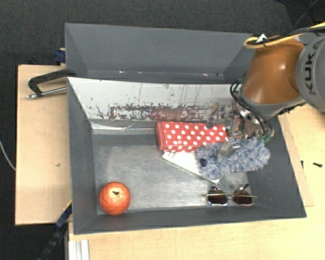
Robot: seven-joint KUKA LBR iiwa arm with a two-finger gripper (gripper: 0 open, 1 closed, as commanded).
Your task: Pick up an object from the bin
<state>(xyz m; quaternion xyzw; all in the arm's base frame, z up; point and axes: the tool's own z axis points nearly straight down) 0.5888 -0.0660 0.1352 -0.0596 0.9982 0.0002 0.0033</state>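
So, starting at the near edge of the bin (80, 161): a red apple (115, 197) sits alone in the near-left corner, well apart from everything else, and a pair of sunglasses (230, 198) lies near the near wall over on the right, lenses side by side along that wall.

Just behind the sunglasses is a fluffy blue-grey cloth (241, 158), kind of a shaggy mitt or duster head, spread out left to right. Its left part lies over one end of a flat white card (180, 161) that pokes out toward the bin's middle. Behind both is a red box with white polka dots (189, 135), long axis running left-right, its right end touching the fluffy cloth.

The gripper (239, 134) is down low at the far edge of that cloth, just beside the box's right end — whether it's open or closed I honestly can't tell, it's all tangled up visually with the fluff and the wrist hardware under the orange cover (271, 75).

My guess is the cloth is the target. Most of it lies toward the near wall and a bit right of the gripper, so the tip is on the cloth's far rim rather than its middle — and the box corner is close enough to get nudged.
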